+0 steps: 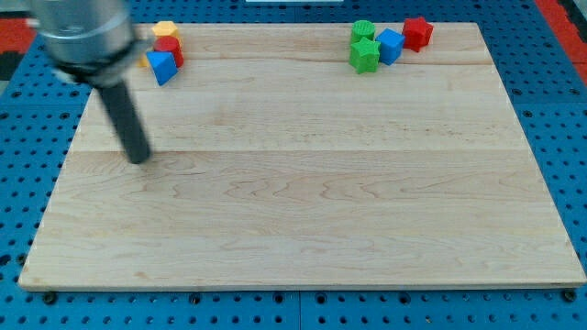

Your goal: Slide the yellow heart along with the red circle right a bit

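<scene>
Touching nothing, my tip (139,159) moves below the yellow heart (164,29) and red circle (170,48); approach appears unfinished, needing their left side.

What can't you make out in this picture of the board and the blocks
- Yellow block, camera view: at the red block's left, partly hidden by the blue block, so its heart shape can't be confirmed.
- Red block: partly covered by the blue block; its round outline is unclear.
- Arm above my tip: blurred and cut off by the view's top edge.
- Two green blocks at the view's top right: too small to name shapes.
</scene>
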`<action>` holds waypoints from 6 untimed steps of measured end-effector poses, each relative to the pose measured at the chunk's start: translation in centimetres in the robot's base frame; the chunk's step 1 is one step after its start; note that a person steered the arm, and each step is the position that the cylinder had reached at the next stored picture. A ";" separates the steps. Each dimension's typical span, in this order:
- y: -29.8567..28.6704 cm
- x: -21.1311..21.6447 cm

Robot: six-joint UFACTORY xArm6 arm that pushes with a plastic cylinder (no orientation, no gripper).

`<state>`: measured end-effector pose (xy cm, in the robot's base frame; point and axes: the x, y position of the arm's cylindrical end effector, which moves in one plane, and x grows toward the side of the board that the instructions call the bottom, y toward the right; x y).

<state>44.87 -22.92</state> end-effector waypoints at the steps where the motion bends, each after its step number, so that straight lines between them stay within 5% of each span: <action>1: -7.4 -3.7; 6: -3.7 -20.4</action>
